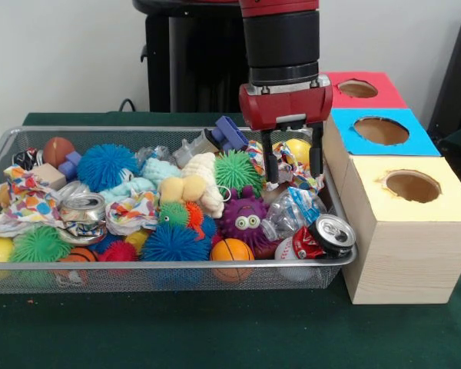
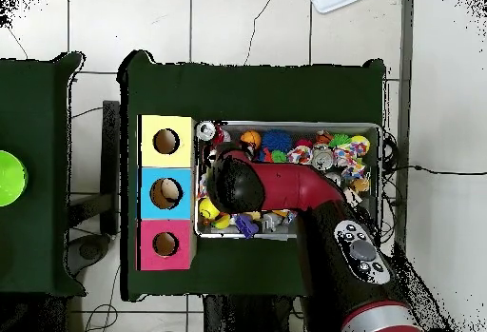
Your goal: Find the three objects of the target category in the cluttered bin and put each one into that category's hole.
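The wire mesh bin (image 1: 169,265) is full of toys. My gripper (image 1: 294,157) hangs open and empty just above its right end, with its fingers (image 1: 270,160) on either side of a yellow ball. A wrinkly clear bottle with a bluish label (image 1: 292,211) lies just below and in front of the gripper. Another clear bottle (image 1: 194,147) lies at the back by a blue block. The red-topped hole (image 1: 357,88) is on the farthest box, to the right of the gripper in the front view. In the overhead view the arm (image 2: 238,184) covers the gripper over the bin's (image 2: 371,130) left end, beside the blue hole.
The blue-topped hole (image 1: 380,131) and the yellow-topped hole (image 1: 412,186) are in boxes against the bin's right side. Drink cans (image 1: 332,233) lie in the front right corner, and another can (image 1: 83,207) lies at the left. Spiky balls, polka-dot paper wads and plush toys fill the rest.
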`<act>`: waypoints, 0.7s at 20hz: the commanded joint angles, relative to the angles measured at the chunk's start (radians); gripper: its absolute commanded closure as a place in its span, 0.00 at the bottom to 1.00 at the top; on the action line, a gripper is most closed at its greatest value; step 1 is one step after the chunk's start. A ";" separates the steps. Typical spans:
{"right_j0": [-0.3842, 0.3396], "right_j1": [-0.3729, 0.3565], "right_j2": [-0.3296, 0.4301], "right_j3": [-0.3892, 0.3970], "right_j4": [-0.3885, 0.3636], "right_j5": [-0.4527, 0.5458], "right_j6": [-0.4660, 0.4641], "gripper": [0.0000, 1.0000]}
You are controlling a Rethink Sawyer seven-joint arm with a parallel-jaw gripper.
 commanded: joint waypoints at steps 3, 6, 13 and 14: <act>-0.036 0.035 -0.001 0.065 0.068 -0.070 0.229 0.00; -0.036 0.035 -0.018 0.094 0.088 -0.098 0.258 0.00; -0.058 0.034 -0.029 0.141 0.154 -0.129 0.280 0.00; -0.063 0.037 -0.029 0.147 0.162 -0.136 0.282 0.00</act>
